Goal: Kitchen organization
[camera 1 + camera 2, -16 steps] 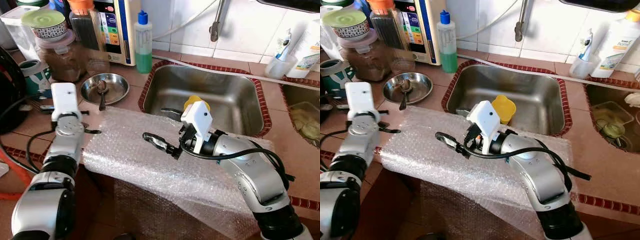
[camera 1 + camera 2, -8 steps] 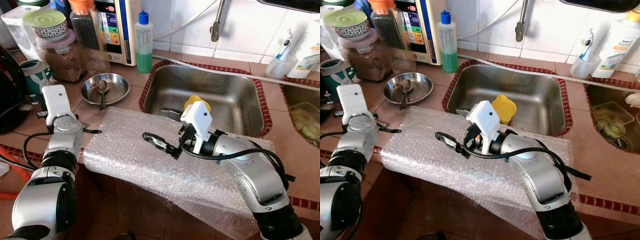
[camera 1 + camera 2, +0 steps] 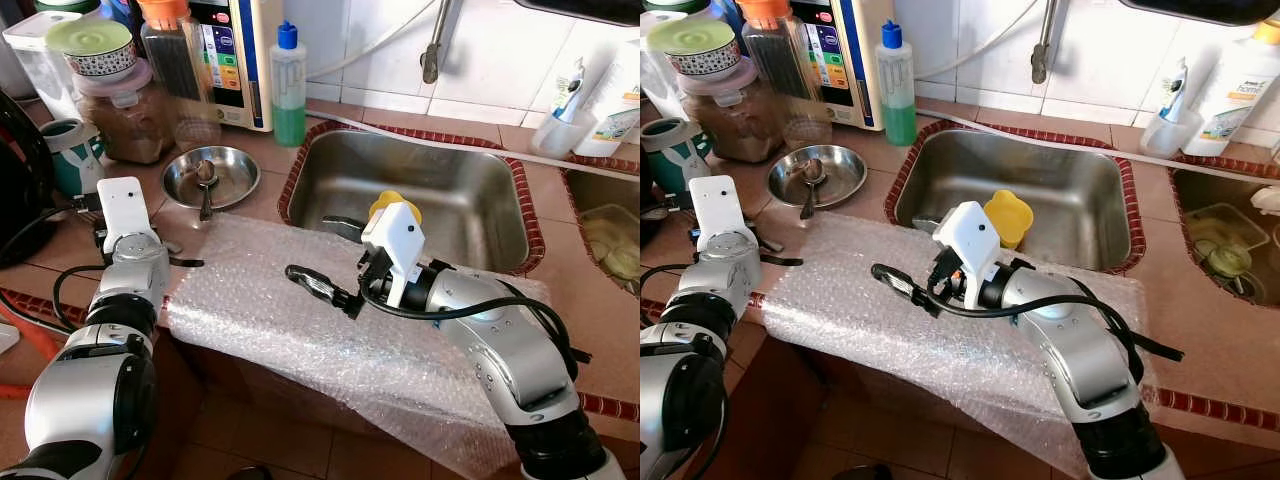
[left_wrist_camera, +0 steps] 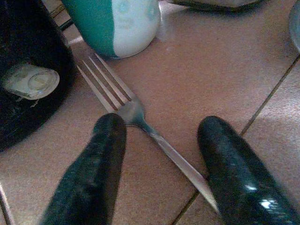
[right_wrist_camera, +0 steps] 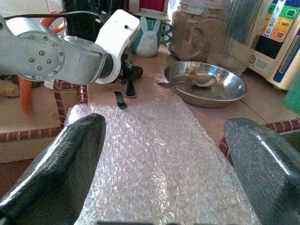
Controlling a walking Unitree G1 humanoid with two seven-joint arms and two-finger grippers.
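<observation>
L gripper [image 4: 159, 164] is down at the counter [image 3: 250, 150] w/ fingers [image 4: 93, 173] spread either side of a fork [image 4: 126, 105]; not pinching it. Fork lies flat on the tile just beside a teal mug [image 4: 117, 23]. R gripper [image 3: 320, 285] hovers over bubble wrap [image 3: 300, 320] in front of the sink [image 3: 420, 190], fingers spread, nothing held. Steel bowl [image 3: 212, 175] w/ spoon sits near.

Terracotta-tiled worktop [image 3: 590, 310]: clear bubble-wrap sheet [image 3: 300, 320] draped over front edge; steel fork [image 4: 140, 124], teal mug [image 3: 72, 155], round steel dish [image 3: 211, 176] near left edge.
</observation>
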